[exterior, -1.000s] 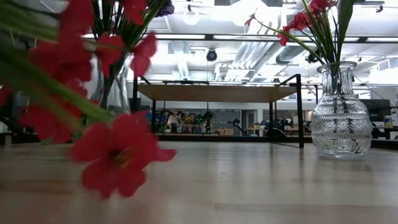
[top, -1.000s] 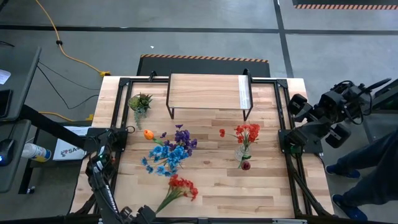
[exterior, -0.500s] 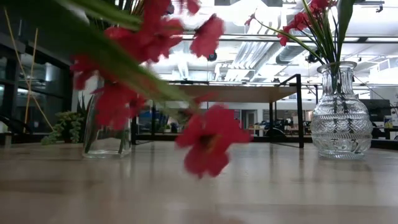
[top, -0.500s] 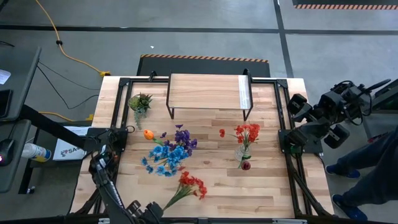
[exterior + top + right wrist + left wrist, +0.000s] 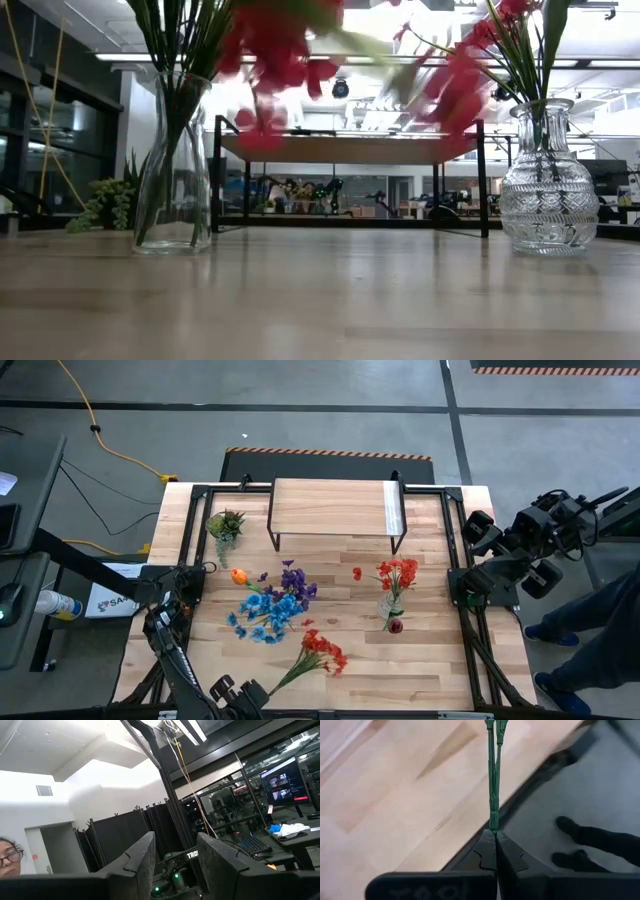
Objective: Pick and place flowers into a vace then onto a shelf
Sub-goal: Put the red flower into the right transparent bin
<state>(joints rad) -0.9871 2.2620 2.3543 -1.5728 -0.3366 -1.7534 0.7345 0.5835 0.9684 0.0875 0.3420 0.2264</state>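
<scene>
Surface: wooden tabletop point(image 5: 340, 660) on a black frame, grey floor around it.
High view, landmark: the shelf point(image 5: 335, 506) stands at the far edge of the tabletop.
High view, flowers: blue and purple sprays point(image 5: 272, 605) lie well in front of the shelf, with one orange bloom point(image 5: 239, 575) beside them. A red spray point(image 5: 322, 653) hangs nearer the front edge, its stem running down to the left gripper point(image 5: 232, 695).
High view, vase: glass vase point(image 5: 392, 612) with red flowers point(image 5: 398, 573) stands in front of the shelf's right end.
High view, right gripper point(image 5: 472, 530): parked off the table, right of the shelf.
Low view: blurred red blooms point(image 5: 275, 45) hang in front of the shelf point(image 5: 350, 150); a tall vase point(image 5: 172, 165) stands left, the patterned vase point(image 5: 548, 180) right.
Left wrist view: fingers point(image 5: 486, 852) pressed together, pinching the green stem point(image 5: 492, 780) at its end.
Right wrist view: fingers point(image 5: 142, 852) spread apart, holding nothing.
Step in hand: apparently carrying the red spray toward a vase.
Next move: likely tilt the stem end down over a vase mouth, then release.
</scene>
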